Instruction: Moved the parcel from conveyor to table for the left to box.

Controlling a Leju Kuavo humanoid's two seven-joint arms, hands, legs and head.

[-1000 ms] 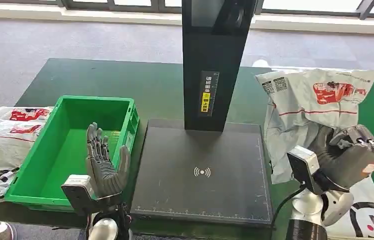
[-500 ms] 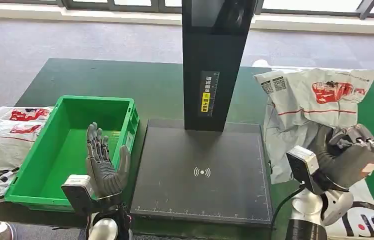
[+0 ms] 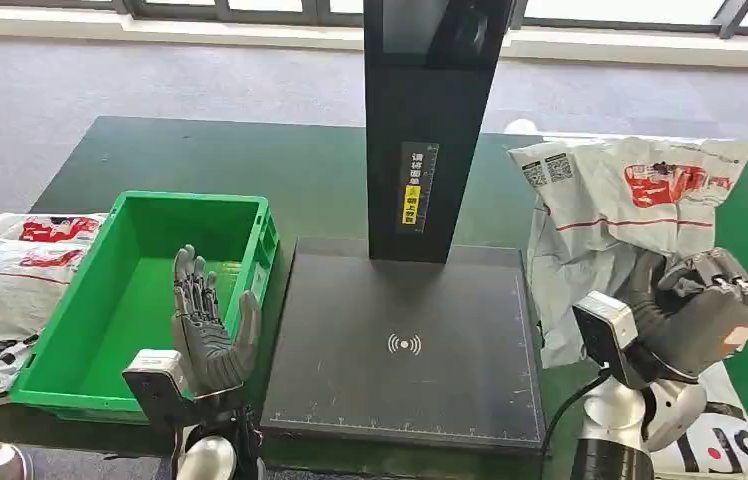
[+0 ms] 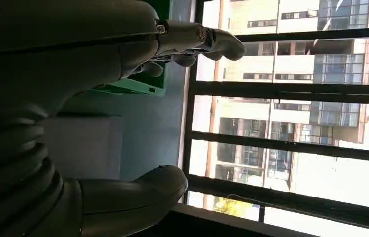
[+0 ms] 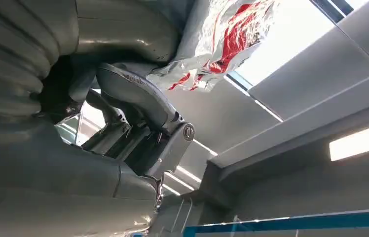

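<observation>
The right robot hand point(image 3: 698, 318) grips the lower part of a white parcel point(image 3: 618, 205) with red print, fingers curled into the plastic; the parcel rises above and beyond this robot hand, apparently lifted off the surface, though its underside is hidden. The left robot hand point(image 3: 208, 325) is raised with fingers spread, holding nothing, just over the near wall of the green crate point(image 3: 90, 330). Between the two hands lies the black scanner platform point(image 3: 405, 345) on the desk point(image 3: 200, 160).

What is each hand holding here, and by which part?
The right hand grips the white parcel by its lower end, the bag standing up above the fingers. The left hand holds nothing, fingers spread.
</observation>
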